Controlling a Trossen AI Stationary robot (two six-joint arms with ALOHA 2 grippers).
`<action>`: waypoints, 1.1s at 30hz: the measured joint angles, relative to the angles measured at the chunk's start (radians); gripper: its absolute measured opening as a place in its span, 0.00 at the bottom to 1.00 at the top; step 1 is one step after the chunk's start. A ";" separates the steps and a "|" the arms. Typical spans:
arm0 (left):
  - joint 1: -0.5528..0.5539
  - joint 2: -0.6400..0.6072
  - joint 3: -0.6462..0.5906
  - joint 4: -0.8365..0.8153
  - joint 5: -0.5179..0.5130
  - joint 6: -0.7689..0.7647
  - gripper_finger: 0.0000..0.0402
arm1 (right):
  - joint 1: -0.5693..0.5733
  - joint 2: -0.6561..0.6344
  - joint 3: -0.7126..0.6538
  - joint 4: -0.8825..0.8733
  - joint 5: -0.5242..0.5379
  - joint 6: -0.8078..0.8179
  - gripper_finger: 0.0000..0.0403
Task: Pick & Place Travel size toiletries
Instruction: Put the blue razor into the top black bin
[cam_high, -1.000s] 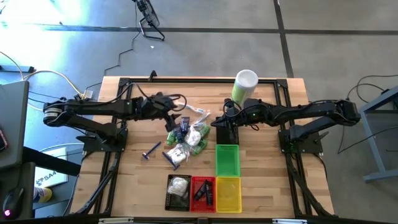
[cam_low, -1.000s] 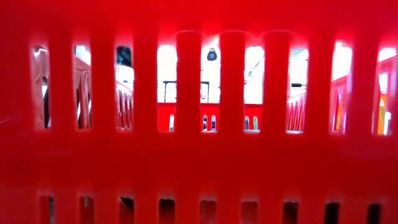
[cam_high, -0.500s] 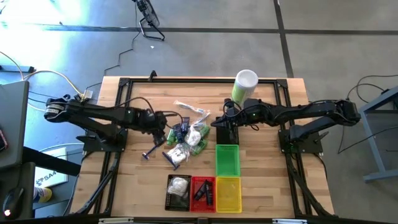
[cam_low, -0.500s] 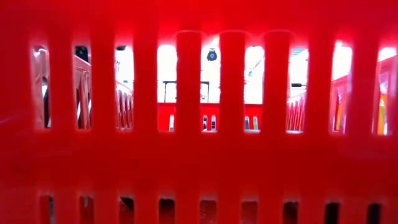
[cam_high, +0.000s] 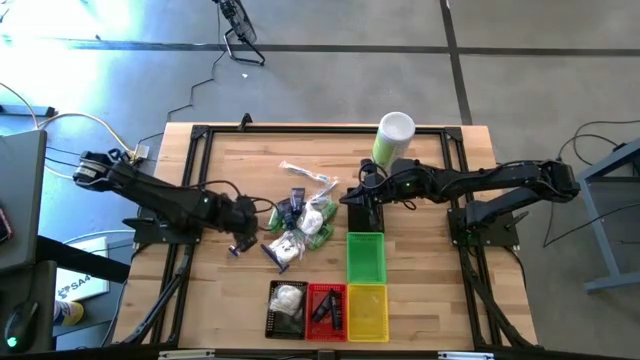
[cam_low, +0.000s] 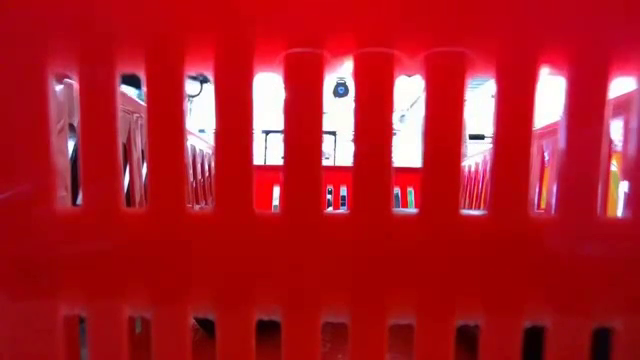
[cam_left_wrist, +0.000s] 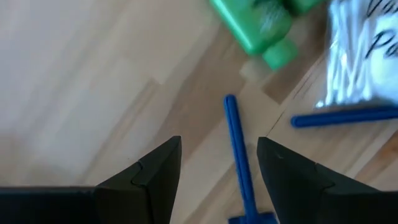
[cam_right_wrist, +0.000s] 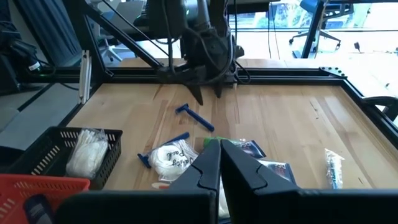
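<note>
High view: slatted wooden table (cam_high: 440, 290) on grey concrete floor (cam_high: 330, 80).

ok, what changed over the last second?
The left gripper swung from above the pile toward the table's near side and now hangs open over the blue razor, not touching it. Nothing gripped or released. The right gripper, shut, the toiletries pile and the baskets stayed put.

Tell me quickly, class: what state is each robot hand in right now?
Left hand: open, holding nothing, poised over the blue razor.
Right hand: closed, holding nothing, waiting beside the pile of toiletries.
</note>
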 joint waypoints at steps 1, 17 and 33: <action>-0.008 0.000 -0.012 0.016 0.011 -0.016 0.51 | 0.000 0.000 0.000 0.001 0.000 0.000 0.01; -0.126 0.062 -0.106 0.120 0.055 -0.218 0.51 | 0.000 0.000 0.000 -0.004 0.000 0.000 0.01; -0.125 0.211 -0.107 0.179 0.106 -0.163 0.51 | 0.000 0.000 0.000 -0.006 0.000 0.002 0.01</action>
